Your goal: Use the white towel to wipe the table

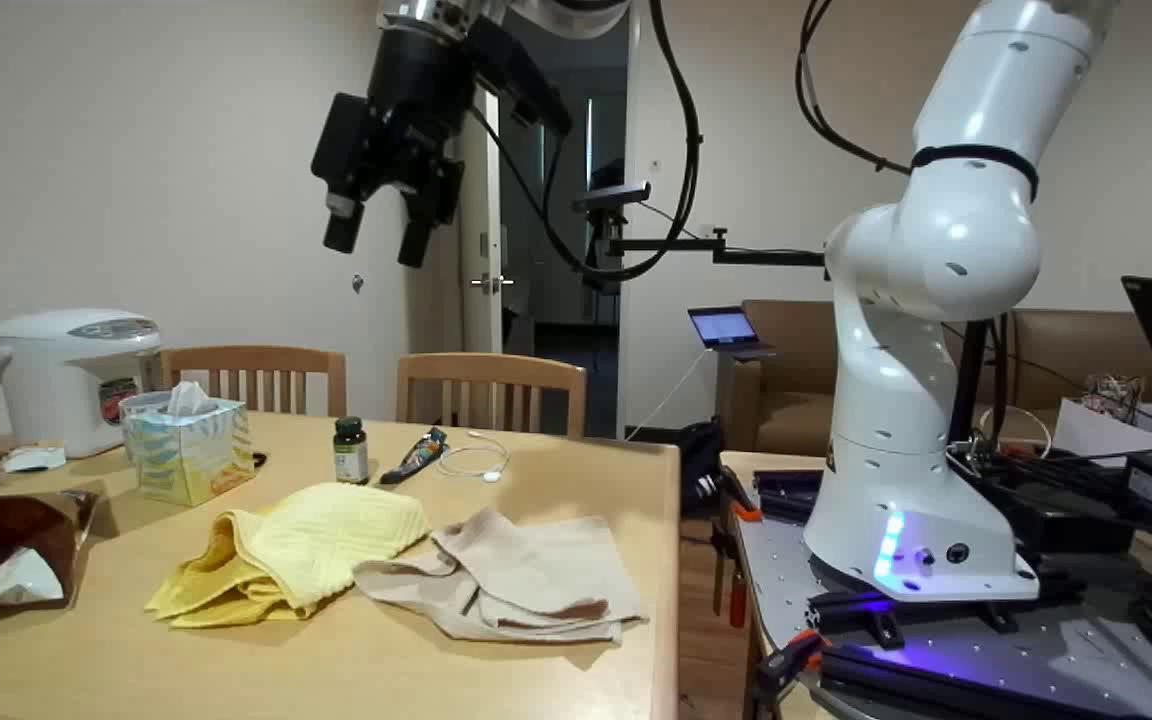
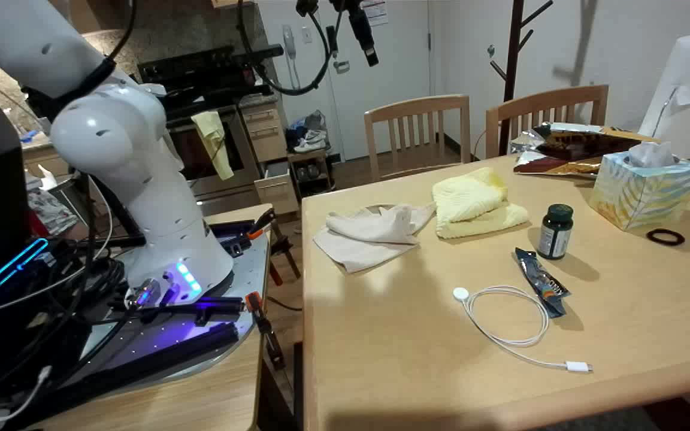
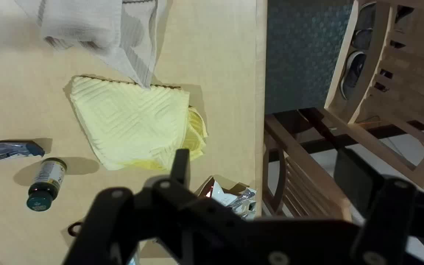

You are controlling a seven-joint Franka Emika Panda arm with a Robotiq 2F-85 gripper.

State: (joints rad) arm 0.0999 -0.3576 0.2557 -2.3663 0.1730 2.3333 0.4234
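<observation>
An off-white towel lies crumpled and folded on the wooden table [image 1: 576, 685], near the edge on the robot's side. This white towel [image 1: 546, 575] also shows in an exterior view [image 2: 369, 236] and at the top of the wrist view [image 3: 83, 22], partly cut off. One corner of it reaches the edge of a folded yellow towel [image 3: 134, 121], which also shows in both exterior views [image 1: 326, 535] [image 2: 471, 203]. My gripper [image 1: 376, 248] is open and empty, high above the table. In the wrist view its fingers [image 3: 265, 171] stand wide apart, with nothing between them.
A dark green bottle [image 2: 556, 232], a dark wrapped bar [image 2: 541, 281] and a coiled white cable [image 2: 510, 317] lie beyond the towels. A tissue box [image 1: 186, 450], snack bags [image 1: 21, 550] and a white water boiler [image 1: 71, 375] stand farther off. Chairs [image 2: 420, 123] line the table.
</observation>
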